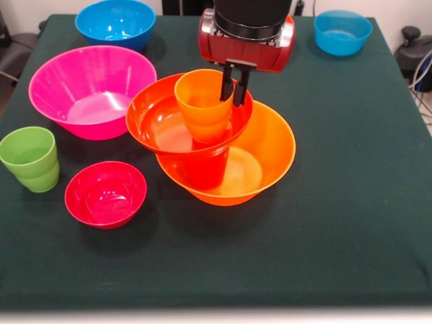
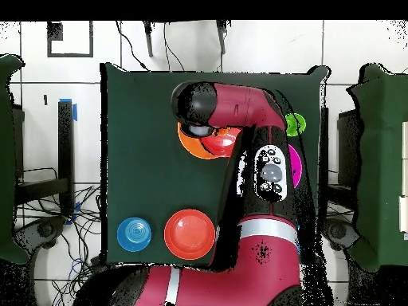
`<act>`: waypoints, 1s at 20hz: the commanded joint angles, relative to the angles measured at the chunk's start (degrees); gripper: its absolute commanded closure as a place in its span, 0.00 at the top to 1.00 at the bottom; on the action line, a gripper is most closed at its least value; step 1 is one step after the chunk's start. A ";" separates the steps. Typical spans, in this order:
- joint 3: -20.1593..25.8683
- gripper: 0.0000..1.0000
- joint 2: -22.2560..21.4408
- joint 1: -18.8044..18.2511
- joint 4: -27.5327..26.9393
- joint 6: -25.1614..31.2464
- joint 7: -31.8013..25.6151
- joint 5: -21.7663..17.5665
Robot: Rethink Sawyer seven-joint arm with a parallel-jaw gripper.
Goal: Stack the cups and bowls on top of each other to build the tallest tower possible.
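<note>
Tower [image 1: 223, 145] mid-counter [image 1: 351, 223]: orange bowl [image 1: 270, 152], red-orange cup, tilted red-orange bowl [image 1: 158, 118], orange cup [image 1: 202, 104] on top. My claw [image 1: 235, 100] seems pinched on that cup's rim. Light, stiff, slippery plastic; grip by the rim.

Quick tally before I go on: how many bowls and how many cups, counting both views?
Bowls: 7 (blue, blue, pink, orange, crimson, red-orange, red-orange)
Cups: 3 (orange, red-orange, green)
Total: 10

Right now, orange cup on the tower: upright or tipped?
Upright, mouth up. The orange cup sits inside the tilted red-orange bowl, the gripper closed on its rim.
</note>
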 commanded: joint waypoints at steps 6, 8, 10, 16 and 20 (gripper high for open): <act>1.90 0.00 -0.04 1.11 1.38 3.33 3.92 -0.16; 1.93 0.00 0.07 1.09 1.29 3.17 3.95 -0.11; 2.01 0.00 -0.03 0.98 1.21 3.43 3.76 -0.01; 1.84 0.00 0.06 1.15 1.27 3.40 4.10 0.00; 1.78 0.00 -0.07 1.17 1.62 3.34 4.23 0.06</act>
